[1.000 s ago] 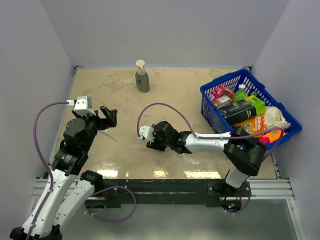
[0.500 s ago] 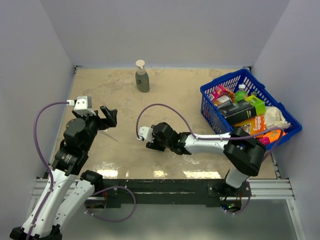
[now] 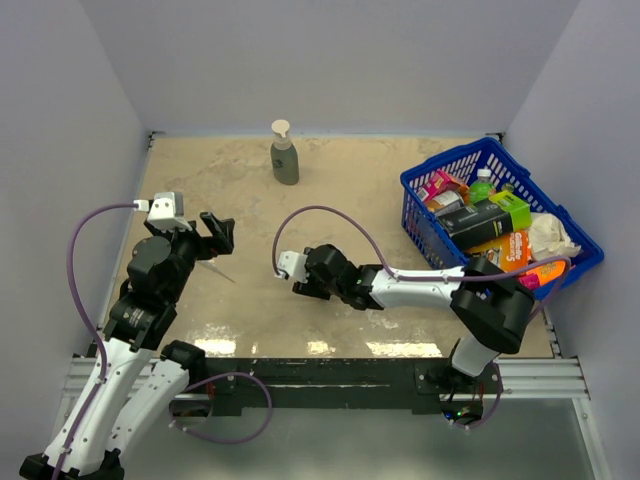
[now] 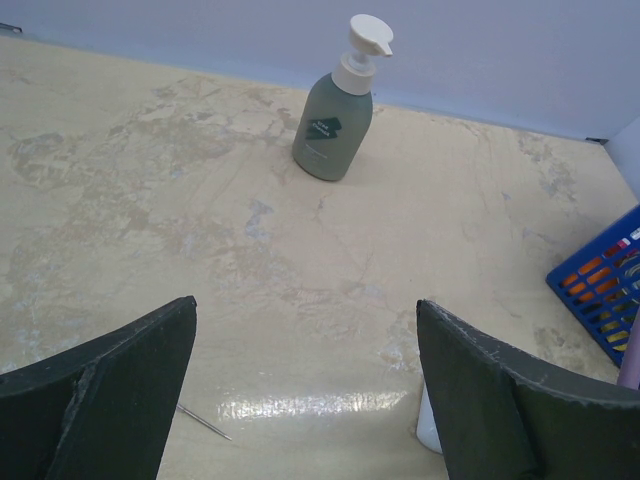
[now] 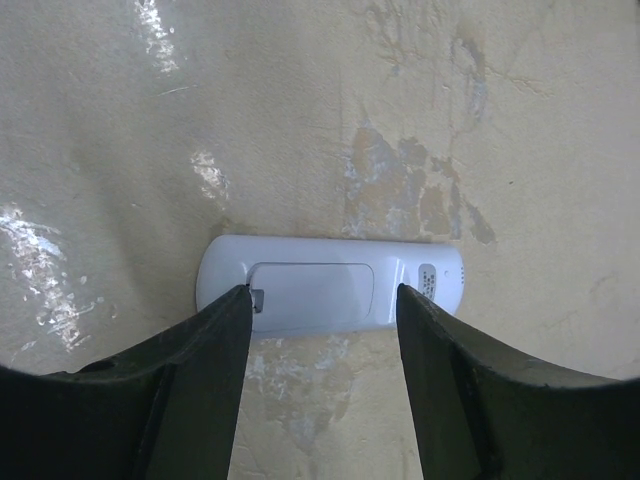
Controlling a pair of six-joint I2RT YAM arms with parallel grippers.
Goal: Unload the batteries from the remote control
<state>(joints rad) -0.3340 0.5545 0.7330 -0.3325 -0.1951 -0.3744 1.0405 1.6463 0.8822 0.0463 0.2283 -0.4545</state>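
**DESK:** Top camera first. Who stands where?

**PHOTO:** The right gripper [image 3: 300,283] sits low over the middle of the table [image 3: 350,190], its arm stretched leftward. The remote control is hidden beneath it in this view. The left gripper [image 3: 217,232] hangs raised at the left, pincer spread wide and holding nothing. A thin grey stick [image 3: 218,272] lies just below it. A soap bottle [image 3: 284,155] stands at the back and a blue basket [image 3: 447,159] at the right.

**DESK:** Left wrist?

**PHOTO:** Wide-set fingers frame bare table, the bottle and the stick. The remote's white rounded end shows there, beside the right-hand finger.

**DESK:** Right wrist?

**PHOTO:** Here the remote control [image 5: 330,283] lies flat on the table, back up. Its battery cover [image 5: 312,290] is on, so the batteries are out of sight. The pincer is about half parted and empty, with one fingertip [image 5: 238,300] at the cover's edge notch.

**DESK:** Which way does it point?

**PHOTO:** The long axis runs side to side across the view, in line with the two fingertips. The cover end is toward the view's left, and the end with a small dark mark is toward the right.

**DESK:** The step in hand?

**PHOTO:** Getting the cover off, by my reading. The gap looks shorter than the remote, so a pinch along its length won't do. Better to press one fingertip at the notch and work the cover loose — with the left gripper brought over to pin the body, which may otherwise skate on the glossy table.
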